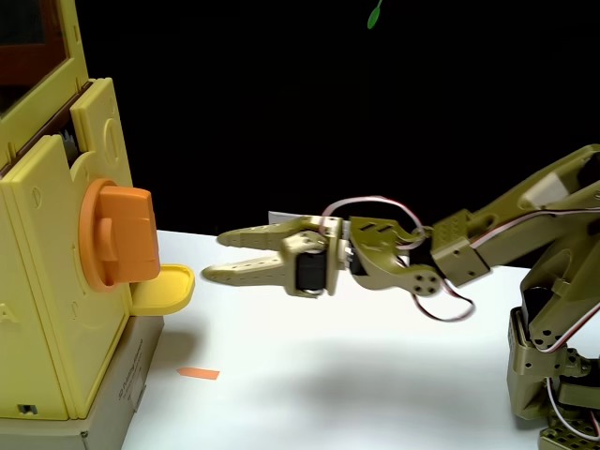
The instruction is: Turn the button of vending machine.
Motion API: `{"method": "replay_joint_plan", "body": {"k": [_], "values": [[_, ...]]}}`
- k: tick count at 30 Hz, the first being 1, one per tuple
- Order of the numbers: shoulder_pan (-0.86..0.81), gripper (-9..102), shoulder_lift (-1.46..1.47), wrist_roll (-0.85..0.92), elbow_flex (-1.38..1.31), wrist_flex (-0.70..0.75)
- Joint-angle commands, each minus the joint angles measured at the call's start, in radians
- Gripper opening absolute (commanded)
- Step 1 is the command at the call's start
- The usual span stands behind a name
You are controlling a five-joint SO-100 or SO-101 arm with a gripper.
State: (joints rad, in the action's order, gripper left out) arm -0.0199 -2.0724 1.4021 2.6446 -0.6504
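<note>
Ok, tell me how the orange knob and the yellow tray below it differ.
Colour: the knob is orange, the tray a pale yellow.
Shape: the knob is a round disc with a thick blocky bar, while the tray is low and rounded.
Place: the knob sits higher on the machine, the tray juts out just under it.
Both are plastic and stick out toward the end effector, which touches neither.

You see an olive-green printed plastic arm [525,234] with black servo blocks, looping pink-and-white cables and round screw holes; its two long tapered gripper [212,256] fingers [246,272] carry rows of small dimples.
</note>
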Motion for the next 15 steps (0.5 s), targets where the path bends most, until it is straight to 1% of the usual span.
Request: {"method": "replay_joint_plan", "body": {"k": [1, 5, 9, 15], "values": [[-0.034, 46, 0.049, -0.023, -0.158, 0.152], [-0.058, 48, 0.127, -0.049, -0.253, 0.186], [-0.061, 48, 0.195, -0.081, -0.333, 0.187], [-0.034, 43, 0.287, -0.127, -0.428, 0.147]]}}
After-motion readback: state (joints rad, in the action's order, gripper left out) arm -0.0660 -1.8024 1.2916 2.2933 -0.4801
